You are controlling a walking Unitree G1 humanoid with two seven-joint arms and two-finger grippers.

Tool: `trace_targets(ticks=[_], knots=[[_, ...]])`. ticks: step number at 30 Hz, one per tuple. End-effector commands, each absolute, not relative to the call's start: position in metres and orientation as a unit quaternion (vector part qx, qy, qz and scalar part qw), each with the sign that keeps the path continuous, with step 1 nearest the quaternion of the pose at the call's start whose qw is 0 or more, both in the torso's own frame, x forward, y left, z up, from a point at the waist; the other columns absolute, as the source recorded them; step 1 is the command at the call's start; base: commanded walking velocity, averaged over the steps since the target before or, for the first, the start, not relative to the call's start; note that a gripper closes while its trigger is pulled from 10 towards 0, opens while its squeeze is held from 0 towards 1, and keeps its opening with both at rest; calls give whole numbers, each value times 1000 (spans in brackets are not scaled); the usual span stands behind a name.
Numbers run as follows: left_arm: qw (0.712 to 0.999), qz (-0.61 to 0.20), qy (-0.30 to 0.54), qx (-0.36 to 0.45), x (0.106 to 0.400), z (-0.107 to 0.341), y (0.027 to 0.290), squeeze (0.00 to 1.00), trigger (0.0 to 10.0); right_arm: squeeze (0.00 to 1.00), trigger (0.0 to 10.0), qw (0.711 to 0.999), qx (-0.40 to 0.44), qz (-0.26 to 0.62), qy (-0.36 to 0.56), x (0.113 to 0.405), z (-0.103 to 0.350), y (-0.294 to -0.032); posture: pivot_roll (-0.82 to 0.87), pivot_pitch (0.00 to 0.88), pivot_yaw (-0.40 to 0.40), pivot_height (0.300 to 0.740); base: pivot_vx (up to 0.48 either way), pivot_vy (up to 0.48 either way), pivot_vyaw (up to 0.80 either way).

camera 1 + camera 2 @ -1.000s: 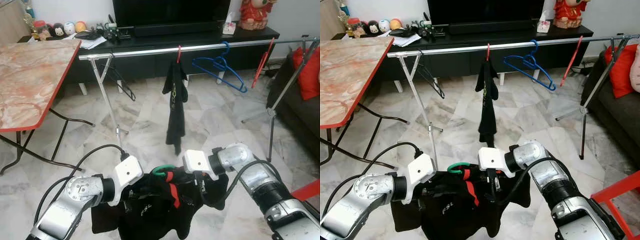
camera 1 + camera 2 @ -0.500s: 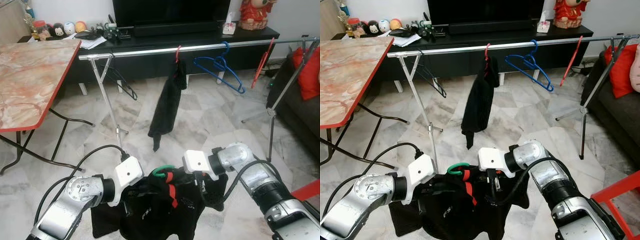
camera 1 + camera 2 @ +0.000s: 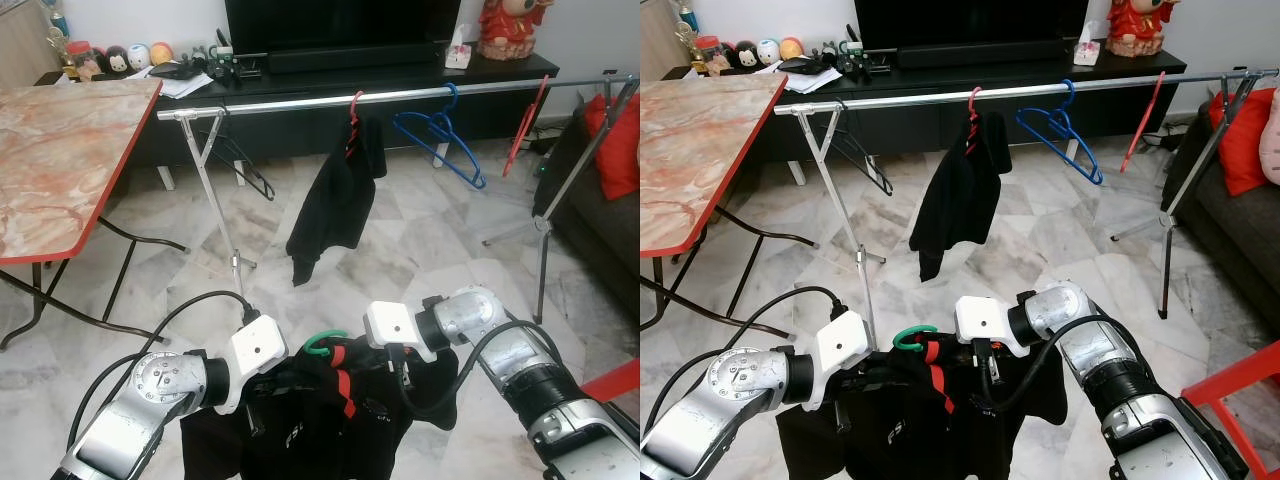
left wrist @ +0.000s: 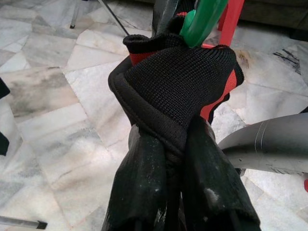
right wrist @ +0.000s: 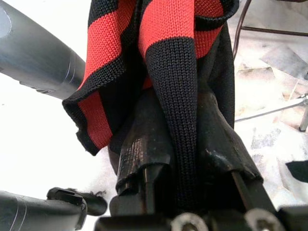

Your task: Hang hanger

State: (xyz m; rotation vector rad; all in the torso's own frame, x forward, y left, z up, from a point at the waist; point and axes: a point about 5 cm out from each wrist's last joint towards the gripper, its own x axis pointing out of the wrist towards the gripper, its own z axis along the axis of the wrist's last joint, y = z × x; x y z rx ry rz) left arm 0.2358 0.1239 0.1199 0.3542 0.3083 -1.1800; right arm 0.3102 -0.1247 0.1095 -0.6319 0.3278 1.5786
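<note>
The green hanger (image 3: 322, 344) sat between both grippers; left gripper (image 4: 168, 159) and right gripper (image 5: 185, 144) each clamped its black-red garment (image 3: 940, 410).

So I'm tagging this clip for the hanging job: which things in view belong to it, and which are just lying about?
Part of the job:
- green hanger with the black and red garment
- left gripper and right gripper, both shut on the garment
- rail

Just lying about:
- blue hanger
- hung black garment
- marble table
- TV stand

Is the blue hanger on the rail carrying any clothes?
No, the blue hanger hangs bare on the rail, beside the black garment.
</note>
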Motion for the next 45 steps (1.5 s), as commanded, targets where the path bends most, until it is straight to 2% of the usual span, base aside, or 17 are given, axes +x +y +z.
trace_targets(ticks=[1,2,3,12,14,29,34,35,36,39,44,45], knots=[[790,-568,160,164,231,112,119,0,0,486,10000,662,-271,692,96,315,126,-115,-58,23,19,740,0,0,0],[791,-567,160,164,231,112,119,0,0,486,10000,662,-271,693,96,315,126,-115,-58,23,19,740,0,0,0],[792,-565,161,167,231,112,120,0,0,1000,10000,662,-269,693,96,315,126,-114,-58,23,19,740,0,0,0],[797,-555,164,171,232,109,123,0,0,1000,10000,658,-269,696,99,315,126,-114,-58,20,18,740,0,0,0],[803,-545,165,178,235,107,125,0,0,1000,10000,645,-280,702,113,312,122,-119,-57,18,16,740,0,0,0],[802,-545,164,180,236,106,125,0,0,1000,10000,637,-280,707,122,310,120,-120,-57,20,16,740,0,0,0],[802,-546,163,181,236,106,124,0,0,1000,10000,625,-281,717,128,307,118,-122,-58,22,16,740,0,0,0],[801,-547,162,181,236,106,123,0,0,655,10000,619,-287,720,127,306,117,-122,-60,21,15,740,0,0,0],[800,-548,162,181,236,105,123,0,0,0,10000,614,-289,723,129,305,116,-123,-60,21,15,740,0,0,0],[799,-550,161,183,236,105,122,0,0,0,10000,597,-285,738,135,301,115,-125,-60,23,13,740,0,0,0],[798,-551,160,183,236,105,122,0,0,0,10000,597,-277,739,145,301,114,-126,-60,23,13,740,0,0,0],[799,-550,160,184,236,105,122,0,0,1000,10000,593,-281,740,146,302,115,-127,-59,25,11,740,0,0,0]])
